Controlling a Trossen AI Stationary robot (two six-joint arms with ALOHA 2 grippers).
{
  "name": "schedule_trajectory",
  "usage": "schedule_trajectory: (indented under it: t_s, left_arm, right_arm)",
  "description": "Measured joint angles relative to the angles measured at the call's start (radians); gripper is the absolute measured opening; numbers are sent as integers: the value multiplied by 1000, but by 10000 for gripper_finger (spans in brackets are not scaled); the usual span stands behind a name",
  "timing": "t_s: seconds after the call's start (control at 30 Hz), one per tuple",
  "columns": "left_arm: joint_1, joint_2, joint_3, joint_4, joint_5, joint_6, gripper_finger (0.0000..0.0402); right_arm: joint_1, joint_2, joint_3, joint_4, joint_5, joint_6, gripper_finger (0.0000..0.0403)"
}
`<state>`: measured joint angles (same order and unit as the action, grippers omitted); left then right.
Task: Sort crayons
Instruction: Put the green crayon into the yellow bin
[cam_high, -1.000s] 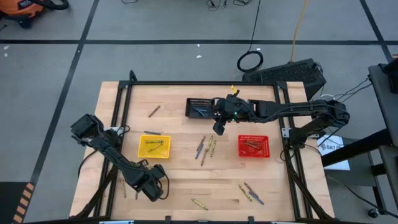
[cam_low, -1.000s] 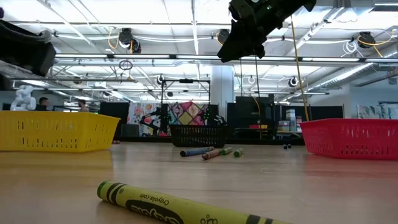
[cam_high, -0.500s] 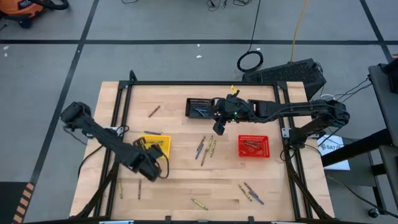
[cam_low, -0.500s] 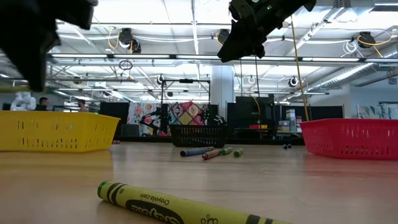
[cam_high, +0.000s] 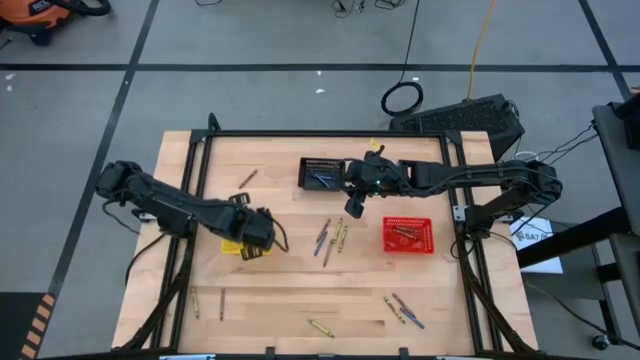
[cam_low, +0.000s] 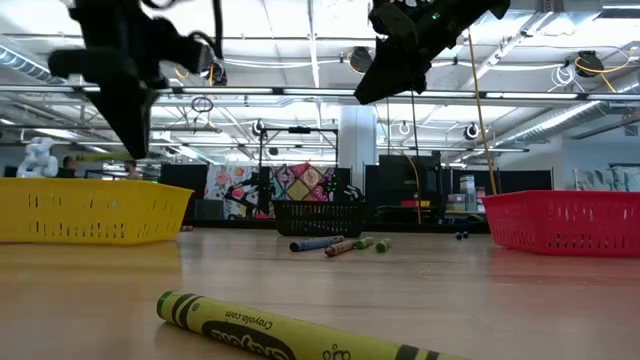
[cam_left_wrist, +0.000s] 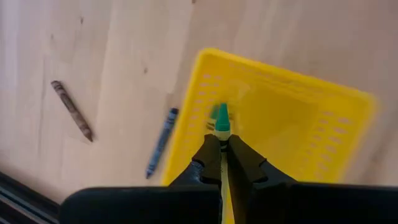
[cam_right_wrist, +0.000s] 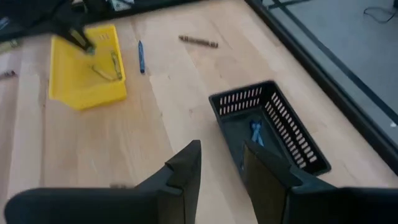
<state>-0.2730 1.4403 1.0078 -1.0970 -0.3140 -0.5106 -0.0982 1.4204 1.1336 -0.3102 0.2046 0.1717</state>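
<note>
My left gripper (cam_high: 256, 238) hangs over the yellow basket (cam_left_wrist: 292, 124), shut on a yellow-green crayon (cam_left_wrist: 221, 119) whose green tip pokes out beside the fingertips. The right wrist view also shows this gripper (cam_right_wrist: 81, 40) above the yellow basket (cam_right_wrist: 87, 74). My right gripper (cam_high: 352, 206) stays raised beside the black basket (cam_high: 322, 172), open, with nothing between its fingers (cam_right_wrist: 186, 169). Loose crayons (cam_high: 330, 238) lie flat on the table's middle. A blue crayon (cam_left_wrist: 160, 143) lies beside the yellow basket. My left gripper pinches the crayon between its two fingers, which come from above and point steeply down. The crayon lies crosswise to the fingers, about level, and its body sticks out to the side of them. It is lifted clear, over the yellow basket's inside.
A red basket (cam_high: 408, 235) with crayons stands on the right. More crayons lie near the front edge (cam_high: 405, 310), (cam_high: 320, 328) and at the front left (cam_high: 195, 303). A brown crayon (cam_high: 247, 178) lies at the far left. A dark frame (cam_high: 200, 150) borders the table.
My left gripper has risen from the table's near left part and swung toward the far edge and the right, ending over the yellow basket. It has rolled about its own axis on the way. My right gripper has kept still.
</note>
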Motion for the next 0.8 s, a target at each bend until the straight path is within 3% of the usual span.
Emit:
schedule_trajectory:
  t_s: [0.37, 0.6, 0.8]
  left_arm:
    - [98, 0, -84, 85, 135, 206, 0]
    - [122, 0, -84, 123, 158, 240, 8]
    - [137, 0, -84, 122, 157, 259, 36]
  right_arm:
    - [0, 0, 0, -152, -11, 56, 105]
    - [5, 0, 0, -185, -232, 54, 105]
    - [23, 0, 0, -206, -259, 52, 105]
